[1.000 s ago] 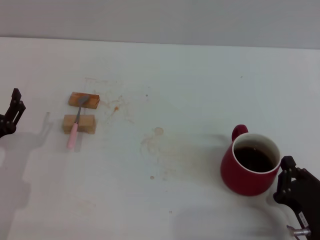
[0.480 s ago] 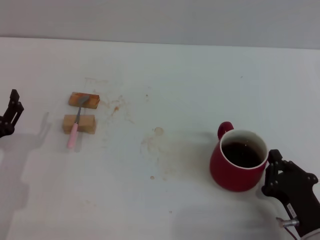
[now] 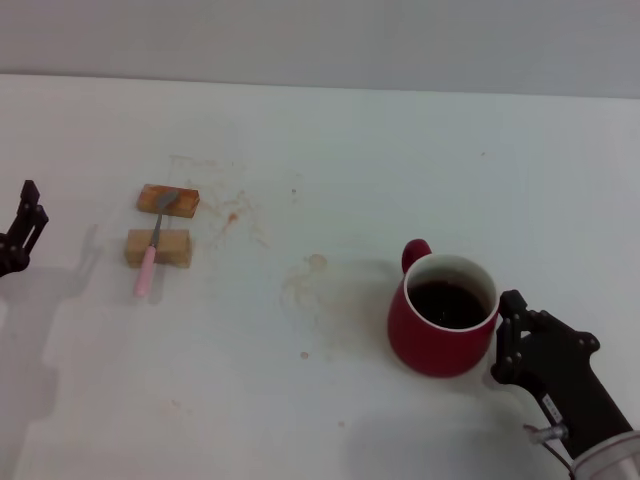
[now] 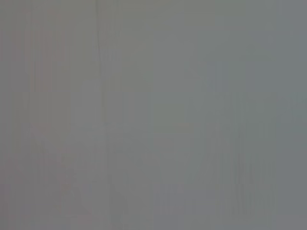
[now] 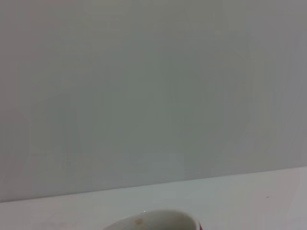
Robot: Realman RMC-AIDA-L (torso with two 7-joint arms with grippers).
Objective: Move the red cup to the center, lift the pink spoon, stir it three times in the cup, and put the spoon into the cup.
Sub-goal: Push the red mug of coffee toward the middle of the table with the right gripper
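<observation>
The red cup (image 3: 425, 350), holding dark liquid, stands on the white table right of centre with its handle pointing toward the back left. My right gripper (image 3: 503, 338) is shut and presses against the cup's right side, not around it. The cup's white rim shows in the right wrist view (image 5: 153, 219). The pink spoon (image 3: 150, 255) lies at the left across two wooden blocks, its metal bowl on the far one. My left gripper (image 3: 25, 225) is parked at the table's left edge, away from the spoon.
Two tan wooden blocks (image 3: 168, 200) (image 3: 172, 248) carry the spoon. Brown stains (image 3: 317, 263) mark the table near its middle. The white table (image 3: 330, 140) runs back to a grey wall. The left wrist view shows only plain grey.
My right gripper has moved left, and the red cup has slid left with it, toward the table's middle. The spoon, the blocks and the left arm have stayed put.
</observation>
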